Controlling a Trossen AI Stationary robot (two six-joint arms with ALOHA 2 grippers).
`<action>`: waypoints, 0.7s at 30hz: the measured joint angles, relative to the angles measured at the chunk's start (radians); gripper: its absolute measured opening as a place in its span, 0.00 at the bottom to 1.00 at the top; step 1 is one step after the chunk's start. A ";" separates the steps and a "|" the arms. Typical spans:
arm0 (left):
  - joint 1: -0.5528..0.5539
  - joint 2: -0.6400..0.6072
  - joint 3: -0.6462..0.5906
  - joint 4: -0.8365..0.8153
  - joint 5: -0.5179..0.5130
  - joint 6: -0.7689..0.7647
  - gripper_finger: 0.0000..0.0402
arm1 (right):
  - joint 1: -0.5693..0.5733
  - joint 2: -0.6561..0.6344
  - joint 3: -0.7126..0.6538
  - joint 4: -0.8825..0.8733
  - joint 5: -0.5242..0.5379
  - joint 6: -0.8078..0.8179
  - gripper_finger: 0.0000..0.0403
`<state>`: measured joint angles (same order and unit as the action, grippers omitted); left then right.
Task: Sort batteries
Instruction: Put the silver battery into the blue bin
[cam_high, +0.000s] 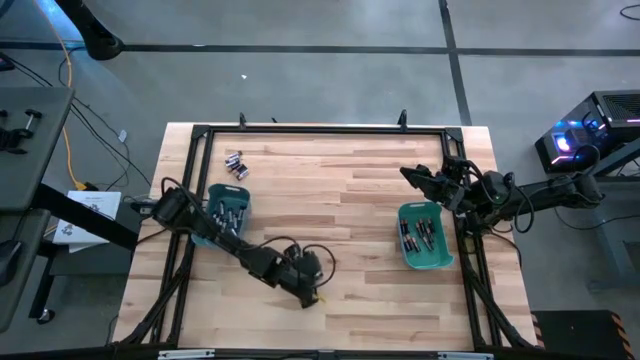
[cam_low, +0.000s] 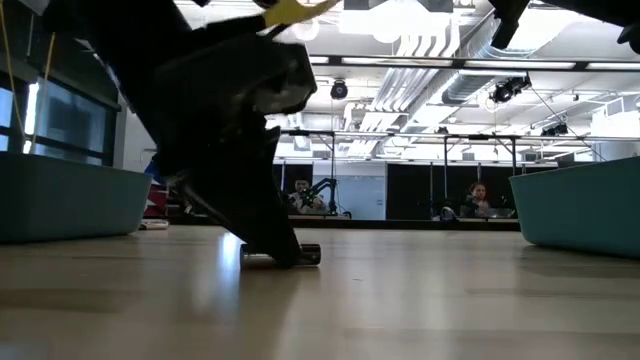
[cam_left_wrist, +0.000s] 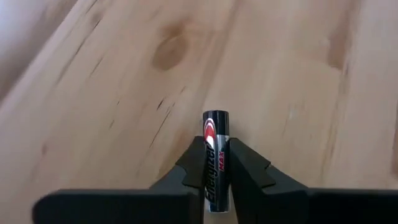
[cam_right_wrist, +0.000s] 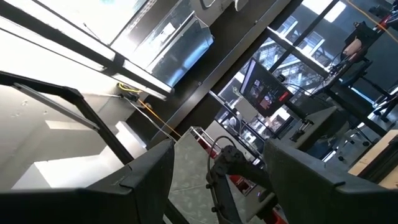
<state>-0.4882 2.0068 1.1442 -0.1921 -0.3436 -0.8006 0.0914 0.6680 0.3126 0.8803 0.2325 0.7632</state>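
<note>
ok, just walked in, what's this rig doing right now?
Battery sorting. The left pincer is down on the light wooden table, fingers closed on a black-and-silver cylindrical battery lying flat near the front edge. Two teal plastic bins, left and right, already hold batteries, and a few loose cells lie near the back-left corner. The right pincer waits open, raised above the right bin.
</note>
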 joint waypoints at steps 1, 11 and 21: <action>0.002 -0.002 0.002 -0.014 0.009 -0.062 0.07 | 0.000 0.000 0.000 0.000 0.000 -0.001 0.60; 0.006 -0.324 0.066 -0.576 -0.254 -0.478 0.07 | 0.000 0.000 0.000 -0.011 0.000 -0.014 0.60; 0.032 -0.619 0.130 -1.379 -0.230 -0.987 0.07 | 0.000 0.000 0.000 -0.018 0.000 -0.023 0.60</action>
<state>-0.4561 1.3880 1.2744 -1.5712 -0.5735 -1.7875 0.0914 0.6678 0.3126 0.8626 0.2329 0.7406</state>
